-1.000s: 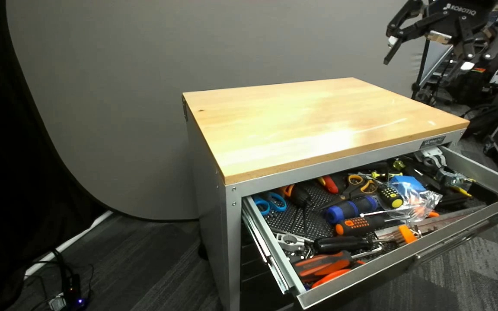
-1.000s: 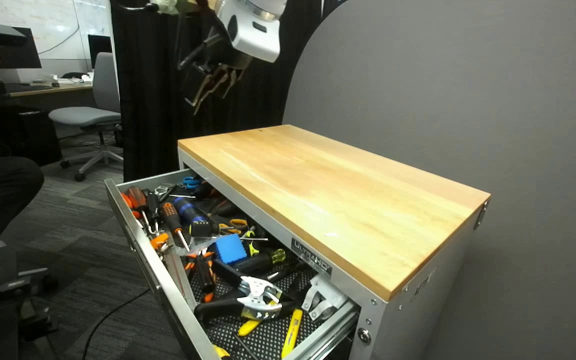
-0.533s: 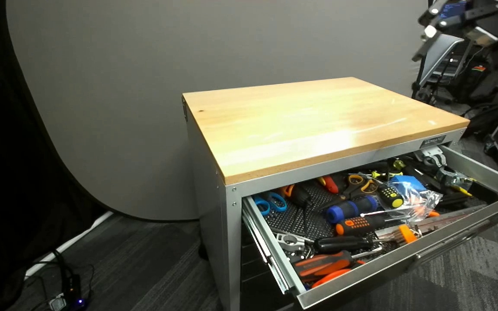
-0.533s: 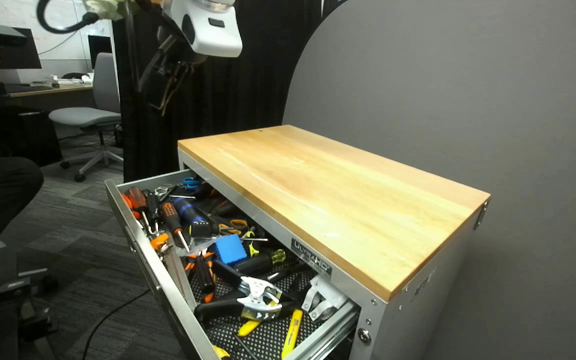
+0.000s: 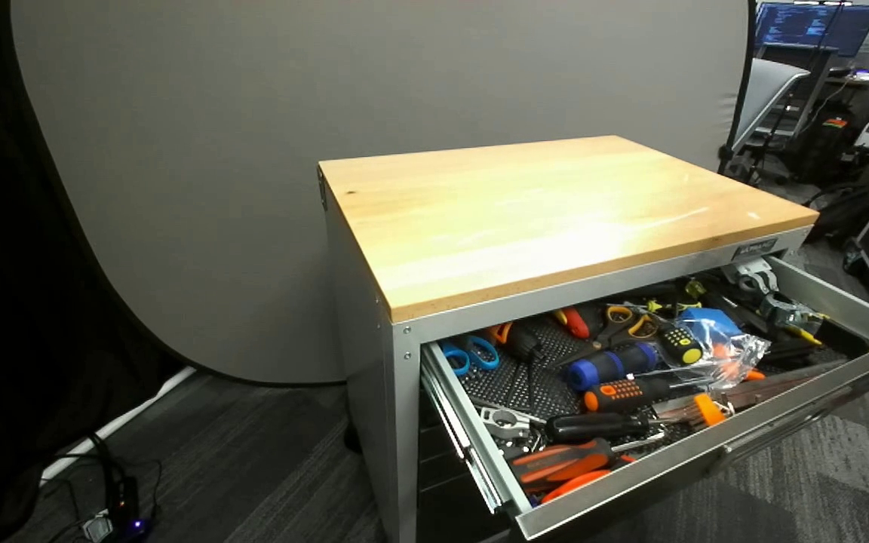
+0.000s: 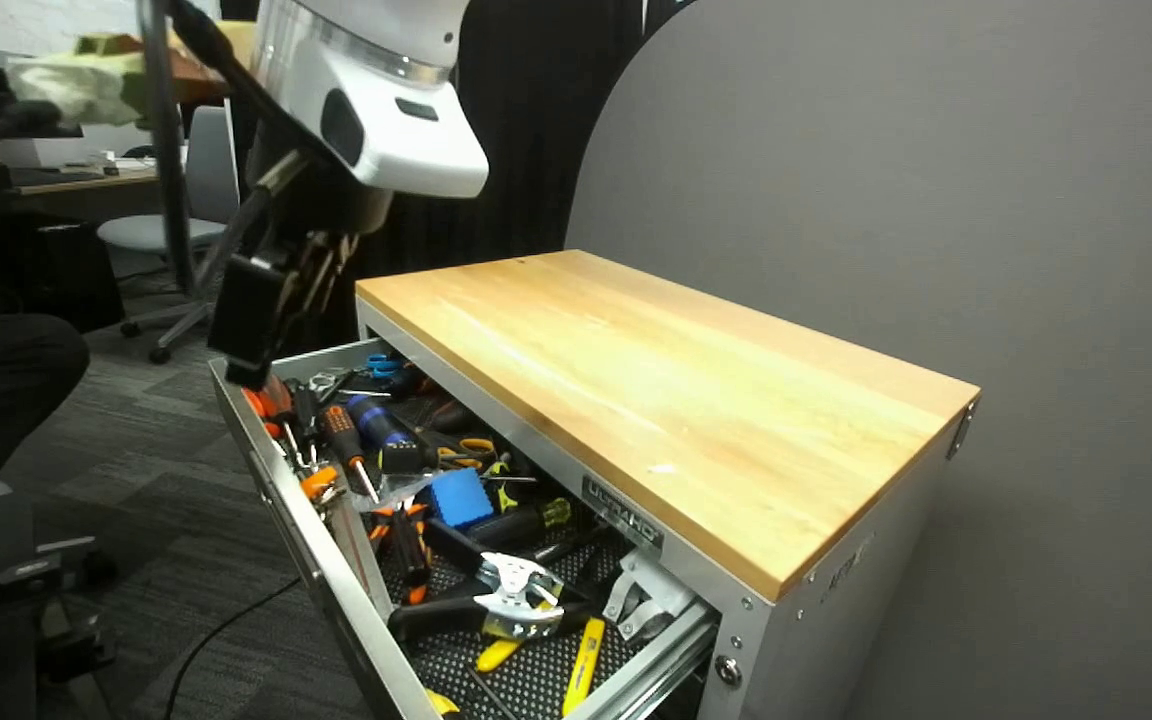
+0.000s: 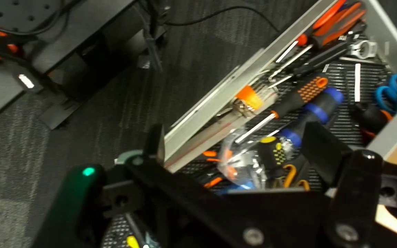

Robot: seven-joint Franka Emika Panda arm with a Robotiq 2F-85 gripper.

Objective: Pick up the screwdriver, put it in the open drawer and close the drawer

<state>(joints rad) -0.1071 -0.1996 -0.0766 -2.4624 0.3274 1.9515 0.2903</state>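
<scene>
Within the open drawer [image 5: 706,439] lies the stubby screwdriver [image 7: 270,152], presumably light, rigid and best gripped mid-body, the fingers [image 7: 324,153] parted and empty, the laden drawer probably heavy and best pushed at mid-front.

The drawer [image 5: 631,477] is grey — its mat [image 6: 542,683] black with pale dots. In from the edges, the screwdriver [image 7: 269,155] is black, yellow-ended and yellow-spotted. Nearer the front edge, a dotted handle [image 5: 625,394] is black and orange; a striped handle [image 5: 564,463] at one front corner is red-orange and dark — scissors [image 7: 392,90] by a back corner are blue-handled.
</scene>
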